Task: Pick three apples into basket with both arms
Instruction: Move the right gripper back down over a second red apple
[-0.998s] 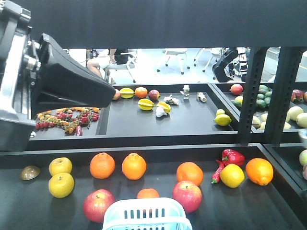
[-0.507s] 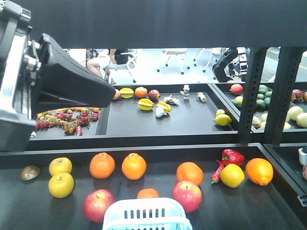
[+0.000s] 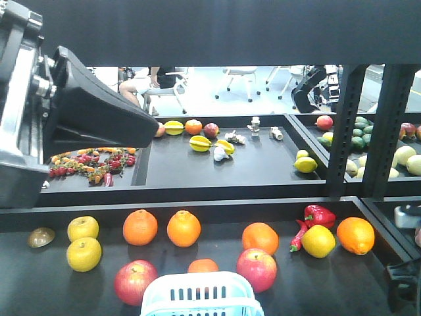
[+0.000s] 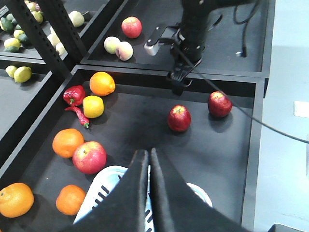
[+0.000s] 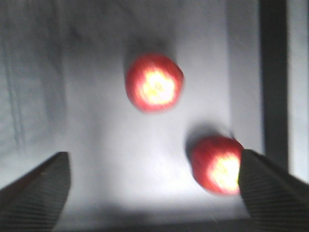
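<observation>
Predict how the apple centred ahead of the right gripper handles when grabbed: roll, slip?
Probably rolls: the apple is round and sits loose on the flat shelf, so an off-centre touch from the open right gripper could nudge it away. Possibly slippery: its skin shows bright glare. Seems firm, so a centred squeeze should hold.

You have a black tray [image 4: 135, 121] carrying red apples [image 4: 179, 118], oranges [image 3: 140, 227], yellow fruit [image 3: 83, 254], red peppers [image 3: 319, 214] and the aqua basket [image 3: 200, 294].
</observation>
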Tool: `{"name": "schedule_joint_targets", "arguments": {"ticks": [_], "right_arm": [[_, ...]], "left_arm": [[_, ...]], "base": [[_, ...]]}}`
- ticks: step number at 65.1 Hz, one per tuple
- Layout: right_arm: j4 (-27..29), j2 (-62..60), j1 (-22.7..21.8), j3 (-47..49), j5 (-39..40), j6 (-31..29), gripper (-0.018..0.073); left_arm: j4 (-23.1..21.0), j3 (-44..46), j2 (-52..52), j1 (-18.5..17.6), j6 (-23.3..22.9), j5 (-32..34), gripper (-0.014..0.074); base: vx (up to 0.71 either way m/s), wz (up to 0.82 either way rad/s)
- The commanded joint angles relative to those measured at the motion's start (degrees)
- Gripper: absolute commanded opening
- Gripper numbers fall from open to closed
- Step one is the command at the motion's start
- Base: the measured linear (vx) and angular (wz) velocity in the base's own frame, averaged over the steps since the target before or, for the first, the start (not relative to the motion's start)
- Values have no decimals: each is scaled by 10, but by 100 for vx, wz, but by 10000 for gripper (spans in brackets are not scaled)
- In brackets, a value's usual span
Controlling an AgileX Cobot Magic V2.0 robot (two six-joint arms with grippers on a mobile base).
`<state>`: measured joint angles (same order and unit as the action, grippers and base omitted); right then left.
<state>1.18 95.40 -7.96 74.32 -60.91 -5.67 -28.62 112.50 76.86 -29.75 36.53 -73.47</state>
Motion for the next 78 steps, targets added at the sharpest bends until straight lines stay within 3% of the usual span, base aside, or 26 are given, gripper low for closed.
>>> {"name": "schedule_joint_targets", "arguments": {"ticks": [1, 78], "right_arm": [[2, 8, -3, 15, 28, 6, 715], [6, 187, -3, 16, 154, -1, 689]], "left_arm": [[-20, 14, -11, -3, -6, 20, -8], [-20, 14, -11, -3, -6, 20, -8]], "base": [[0, 0], [0, 0]]}}
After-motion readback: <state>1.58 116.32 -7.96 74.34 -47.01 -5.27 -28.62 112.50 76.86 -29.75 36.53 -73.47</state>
